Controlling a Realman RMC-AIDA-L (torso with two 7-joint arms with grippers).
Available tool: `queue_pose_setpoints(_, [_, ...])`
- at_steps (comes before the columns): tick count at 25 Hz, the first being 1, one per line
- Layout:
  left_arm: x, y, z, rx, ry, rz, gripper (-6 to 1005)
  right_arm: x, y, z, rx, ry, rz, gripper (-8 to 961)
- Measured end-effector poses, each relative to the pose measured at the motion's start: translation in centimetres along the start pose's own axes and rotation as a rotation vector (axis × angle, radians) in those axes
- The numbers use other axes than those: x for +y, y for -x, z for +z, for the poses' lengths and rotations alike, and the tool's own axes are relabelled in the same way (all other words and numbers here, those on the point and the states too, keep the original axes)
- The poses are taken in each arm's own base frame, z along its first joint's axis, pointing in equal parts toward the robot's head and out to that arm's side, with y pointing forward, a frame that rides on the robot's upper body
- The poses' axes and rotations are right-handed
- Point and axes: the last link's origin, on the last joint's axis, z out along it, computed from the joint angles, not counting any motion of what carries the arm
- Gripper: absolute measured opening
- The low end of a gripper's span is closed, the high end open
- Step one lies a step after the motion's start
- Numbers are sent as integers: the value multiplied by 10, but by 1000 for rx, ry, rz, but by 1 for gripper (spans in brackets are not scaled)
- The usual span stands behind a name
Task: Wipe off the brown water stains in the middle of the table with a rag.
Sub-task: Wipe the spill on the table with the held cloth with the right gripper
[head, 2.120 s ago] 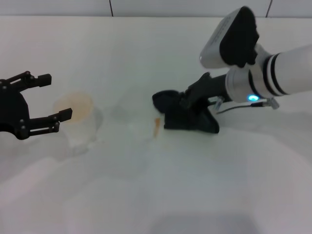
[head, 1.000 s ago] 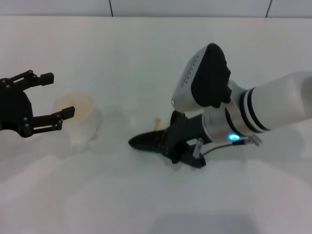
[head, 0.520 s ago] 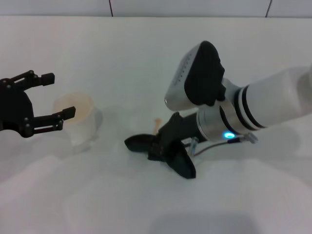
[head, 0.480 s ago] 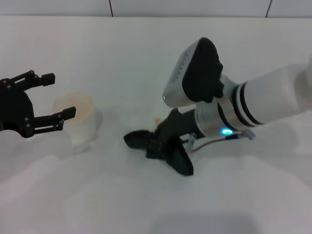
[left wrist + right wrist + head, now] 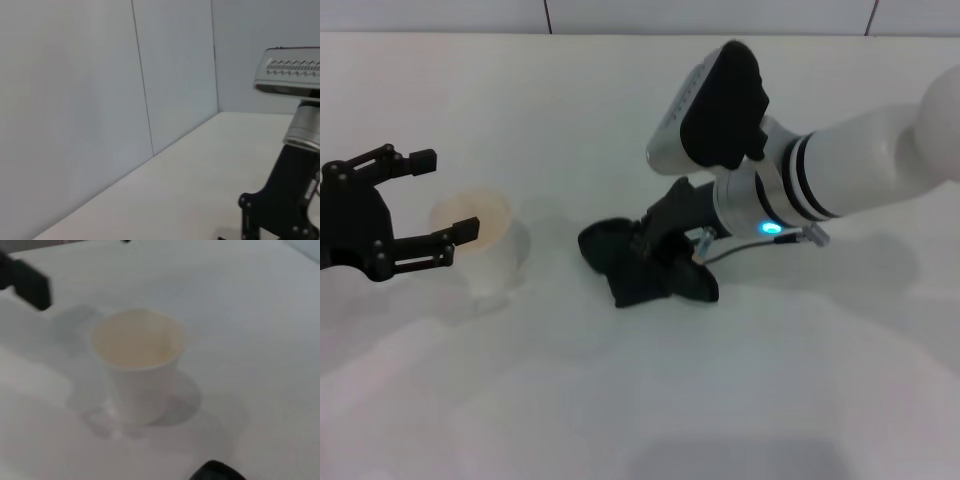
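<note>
My right gripper (image 5: 658,250) is shut on the black rag (image 5: 630,268) and presses it flat on the white table (image 5: 620,400) near the middle. The rag spreads out under and in front of the fingers. The brown water stains do not show; the spot where they lay is under the rag and gripper. A dark tip of the rag (image 5: 216,471) shows in the right wrist view. My left gripper (image 5: 446,193) hangs open at the far left, beside the cup and holding nothing. In the left wrist view the right arm's black gripper body (image 5: 280,200) shows.
A pale, brownish-tinted plastic cup (image 5: 480,238) stands upright between the left gripper and the rag; the same cup (image 5: 137,365) fills the right wrist view. The grey wall (image 5: 100,100) runs along the table's far edge.
The right gripper has dragged the rag away from me, over the small brown streak that showed just beyond it. The left arm and cup have not moved.
</note>
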Motion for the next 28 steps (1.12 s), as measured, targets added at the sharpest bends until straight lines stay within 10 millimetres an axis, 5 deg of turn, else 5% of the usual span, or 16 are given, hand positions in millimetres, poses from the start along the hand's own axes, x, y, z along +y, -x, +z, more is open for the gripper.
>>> queue_pose_setpoints(16, [-1, 2, 5, 6, 1, -17, 880, -45, -4, -9, -41, -135, 97, 56])
queue_pose_setpoints(28, [-1, 2, 5, 7, 1, -8, 879, 4, 0, -3, 7, 12, 18, 59])
